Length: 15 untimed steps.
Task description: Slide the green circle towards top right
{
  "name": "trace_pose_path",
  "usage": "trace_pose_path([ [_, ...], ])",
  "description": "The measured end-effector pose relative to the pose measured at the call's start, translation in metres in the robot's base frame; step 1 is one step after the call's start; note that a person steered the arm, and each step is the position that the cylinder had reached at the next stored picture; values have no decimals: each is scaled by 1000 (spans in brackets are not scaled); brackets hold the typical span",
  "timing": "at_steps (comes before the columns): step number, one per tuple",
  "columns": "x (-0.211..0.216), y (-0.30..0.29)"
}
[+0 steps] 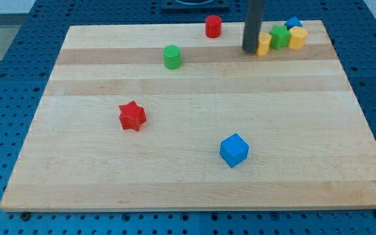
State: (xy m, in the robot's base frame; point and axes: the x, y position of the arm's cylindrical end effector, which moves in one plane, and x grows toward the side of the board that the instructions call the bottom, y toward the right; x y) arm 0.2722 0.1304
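Observation:
The green circle (pixel 172 57) is a short green cylinder on the wooden board (pixel 194 176), in the upper middle, left of centre. My tip (pixel 250 49) is the lower end of a dark rod at the view's top right. It stands well to the right of the green circle and touches the left side of a yellow block (pixel 264 44).
A red cylinder (pixel 213 27) stands near the top edge. At the top right sit a green block (pixel 279 36), a second yellow block (pixel 297 38) and a blue block (pixel 294 23). A red star (pixel 132 115) lies at left; a blue cube (pixel 234 150) lies at lower centre.

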Motion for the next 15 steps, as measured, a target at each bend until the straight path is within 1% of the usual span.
trace_pose_path([
  [1,4,3],
  [2,49,-20],
  [3,92,-119],
  [4,75,-244],
  [5,38,-291],
  [6,7,-212],
  [7,51,-154],
  [8,70,-146],
  [9,82,-182],
  [10,108,-175],
  [12,112,-4],
  [13,113,23],
  [14,134,-32],
  [15,115,-62],
])
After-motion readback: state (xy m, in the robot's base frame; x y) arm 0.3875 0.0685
